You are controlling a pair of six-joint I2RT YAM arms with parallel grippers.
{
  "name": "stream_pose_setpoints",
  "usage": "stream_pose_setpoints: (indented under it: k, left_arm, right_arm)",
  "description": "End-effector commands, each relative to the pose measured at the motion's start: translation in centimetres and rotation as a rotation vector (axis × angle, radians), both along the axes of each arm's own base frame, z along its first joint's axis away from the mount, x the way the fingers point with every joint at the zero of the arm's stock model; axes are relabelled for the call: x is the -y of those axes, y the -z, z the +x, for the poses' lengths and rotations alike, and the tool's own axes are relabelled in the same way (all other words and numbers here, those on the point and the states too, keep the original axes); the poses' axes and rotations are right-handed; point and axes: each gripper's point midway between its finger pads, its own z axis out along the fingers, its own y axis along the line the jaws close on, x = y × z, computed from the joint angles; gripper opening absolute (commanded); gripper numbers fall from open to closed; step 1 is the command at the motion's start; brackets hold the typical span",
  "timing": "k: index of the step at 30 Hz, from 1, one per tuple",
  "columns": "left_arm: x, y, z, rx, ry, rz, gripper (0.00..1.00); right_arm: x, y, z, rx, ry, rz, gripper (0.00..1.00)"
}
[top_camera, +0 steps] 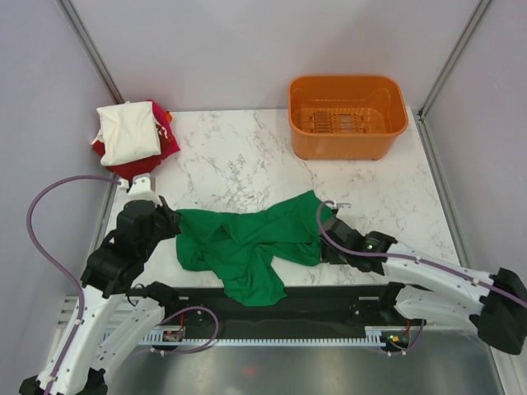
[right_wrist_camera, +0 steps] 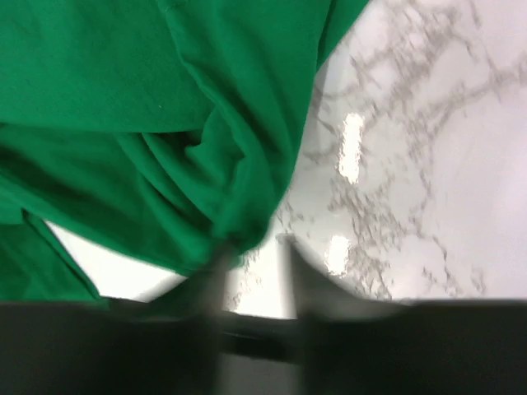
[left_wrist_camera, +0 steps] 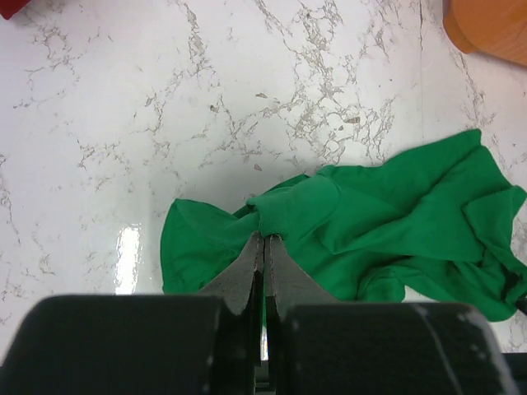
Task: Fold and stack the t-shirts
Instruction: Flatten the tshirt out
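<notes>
The top view shows the folded cream-white, red and orange t-shirt stack (top_camera: 130,136) at the far-left corner of the white marble table (top_camera: 239,156). The crumpled bright green cloth t-shirt (top_camera: 247,243) is laid between both arms. The left gripper (left_wrist_camera: 264,238) is clamped on a fold of it. The right gripper (right_wrist_camera: 251,251) is blurred and is seen spread at the hem.

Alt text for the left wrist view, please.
The left end effector is shut on a fold of the crumpled green t-shirt, which lies on the white marble table. An orange basket shows partly at top right.
</notes>
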Motion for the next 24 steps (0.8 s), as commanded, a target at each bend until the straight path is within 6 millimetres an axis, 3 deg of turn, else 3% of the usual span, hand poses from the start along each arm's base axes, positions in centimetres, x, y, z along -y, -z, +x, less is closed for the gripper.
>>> stream_pose_setpoints:
  k: [1, 2, 3, 5, 6, 7, 8, 9, 10, 11, 12, 13, 14, 15, 16, 17, 18, 19, 20, 21, 22, 23, 24]
  left_arm:
    - [-0.1, -0.8, 0.5, 0.040, 0.003, 0.010, 0.02]
    - [-0.1, -0.7, 0.5, 0.038, 0.003, 0.012, 0.02]
    - [-0.1, -0.6, 0.5, 0.033, 0.002, 0.013, 0.02]
    - [-0.1, -0.5, 0.6, 0.031, 0.002, 0.014, 0.02]
    - [-0.1, -0.5, 0.6, 0.029, 0.002, 0.015, 0.02]
    - [-0.1, -0.4, 0.7, 0.025, -0.001, 0.017, 0.02]
    - [-0.1, -0.4, 0.7, 0.025, -0.003, 0.017, 0.02]
    - [-0.1, -0.5, 0.7, 0.025, -0.003, 0.016, 0.02]
    - [-0.2, -0.4, 0.7, 0.023, -0.005, 0.017, 0.02]
    - [-0.2, -0.3, 0.7, 0.019, -0.005, 0.019, 0.02]
    - [-0.2, -0.3, 0.7, 0.020, -0.006, 0.018, 0.02]
    - [-0.2, -0.4, 0.7, 0.024, -0.006, 0.016, 0.02]
    - [-0.2, -0.4, 0.7, 0.023, -0.008, 0.016, 0.02]
    - [-0.3, -0.5, 0.7, 0.027, -0.008, 0.014, 0.02]
    - [-0.3, -0.5, 0.6, 0.030, -0.008, 0.013, 0.02]
    - [-0.4, -0.5, 0.6, 0.030, -0.014, 0.015, 0.02]
    - [-0.4, -0.6, 0.6, 0.036, -0.014, 0.013, 0.02]
    - [-0.5, -0.6, 0.6, 0.036, -0.018, 0.013, 0.02]
    - [-0.5, -0.7, 0.5, 0.042, -0.021, 0.012, 0.02]
    - [-0.6, -0.6, 0.5, 0.041, -0.023, 0.012, 0.02]
    - [-0.6, -0.6, 0.5, 0.040, -0.024, 0.014, 0.02]
    - [-0.6, -0.6, 0.6, 0.037, -0.025, 0.015, 0.02]
    - [-0.6, -0.6, 0.6, 0.038, -0.029, 0.015, 0.02]
  right_arm:
    - [-0.1, -1.5, -1.2, 0.020, 0.150, 0.176, 0.65]
    - [-0.4, -2.7, -1.1, 0.065, 0.137, 0.218, 0.85]
    - [-0.6, -4.0, -0.5, 0.112, 0.139, 0.236, 0.98]
    - [-0.7, -6.0, 1.7, 0.220, 0.105, 0.175, 0.98]
    - [-2.0, -8.9, 3.2, 0.280, 0.085, 0.190, 0.98]
    - [-2.4, -10.3, 4.8, 0.346, 0.046, 0.121, 0.98]
    - [-3.7, -8.9, 6.3, 0.319, 0.009, 0.007, 0.98]
    - [-6.3, -12.8, 8.6, 0.376, -0.007, 0.029, 0.98]
    - [-7.4, -13.6, 10.2, 0.403, -0.067, -0.047, 0.98]
    - [-9.1, -11.6, 12.3, 0.370, -0.090, -0.134, 0.98]
    - [-11.7, -15.0, 14.9, 0.424, -0.097, -0.081, 0.98]
    - [-13.3, -15.7, 16.8, 0.445, -0.110, -0.048, 0.98]
    - [-14.7, -13.2, 19.4, 0.384, -0.162, -0.039, 0.98]
    - [-16.6, -16.4, 22.2, 0.438, -0.160, 0.045, 0.98]
    - [-17.4, -16.7, 24.2, 0.443, -0.162, 0.071, 0.98]
    - [-17.4, -13.3, 27.5, 0.399, -0.147, 0.037, 0.97]
    - [-18.6, -16.7, 30.2, 0.470, -0.151, 0.092, 0.97]
    - [-18.6, -16.2, 32.0, 0.473, -0.140, 0.086, 0.97]
    - [-18.2, -11.8, 34.8, 0.422, -0.116, 0.050, 0.96]
    - [-19.0, -14.6, 37.0, 0.484, -0.116, 0.110, 0.96]
    - [-18.7, -13.5, 38.2, 0.467, -0.101, 0.103, 0.96]
    - [-18.0, -9.2, 40.1, 0.418, -0.082, 0.077, 0.98]
    - [-17.9, -10.6, 41.5, 0.456, -0.068, 0.103, 0.98]
